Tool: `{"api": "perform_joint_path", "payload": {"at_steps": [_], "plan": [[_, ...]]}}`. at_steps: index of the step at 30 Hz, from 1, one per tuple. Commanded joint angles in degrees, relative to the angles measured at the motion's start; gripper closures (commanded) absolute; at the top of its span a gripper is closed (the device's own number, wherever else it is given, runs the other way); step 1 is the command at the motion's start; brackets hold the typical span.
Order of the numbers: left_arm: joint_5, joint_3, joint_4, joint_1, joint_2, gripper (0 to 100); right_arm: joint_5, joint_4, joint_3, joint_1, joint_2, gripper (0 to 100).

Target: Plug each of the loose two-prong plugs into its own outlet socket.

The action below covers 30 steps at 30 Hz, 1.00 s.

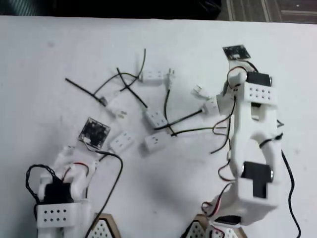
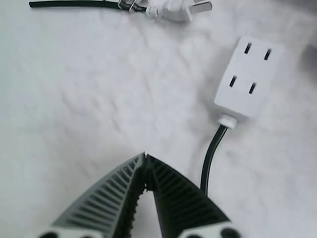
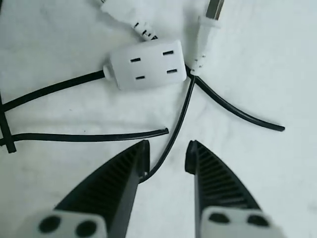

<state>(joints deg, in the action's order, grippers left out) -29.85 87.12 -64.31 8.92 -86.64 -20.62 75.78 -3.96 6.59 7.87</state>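
left gripper (image 2: pixel 145 157): dark ribbed fingers pressed together, nothing held | right gripper (image 3: pixel 167 148): fingers parted, thin black cable (image 3: pixel 174 126) laid between them, not clamped | white four-slot plastic outlet block (image 3: pixel 147 63) seen beyond, white two-prong plug (image 3: pixel 202 34) left loose just beside it | second white outlet block (image 2: pixel 250 77) and second loose white plug (image 2: pixel 176 9) seen apart ahead of left gripper | white cloth-covered table (image 1: pixel 44 54) bordered by dark floor strip (image 1: pixel 124 7)

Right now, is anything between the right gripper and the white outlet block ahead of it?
Yes. A cut black cord end lies across the gap, and a second black cord runs from the white plug beside the outlet block into the open right gripper.
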Motion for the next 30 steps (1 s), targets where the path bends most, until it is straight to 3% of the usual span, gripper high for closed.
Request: {"api": "perform_joint_path", "payload": {"at_steps": [1, 17, 30], "plan": [[0.18, -0.09, 0.53, 0.40, -1.19, 98, 0.35, -1.27, 2.90, 0.40, 2.86, 86.5], [0.18, 0.44, 0.53, 0.13, -1.36, 98, 0.35, -12.97, 2.90, 2.24, 14.55, 86.8], [0.18, 0.44, 0.53, 0.13, -1.36, 98, 0.35, -13.23, 2.99, 3.56, 14.64, 86.8]]}}
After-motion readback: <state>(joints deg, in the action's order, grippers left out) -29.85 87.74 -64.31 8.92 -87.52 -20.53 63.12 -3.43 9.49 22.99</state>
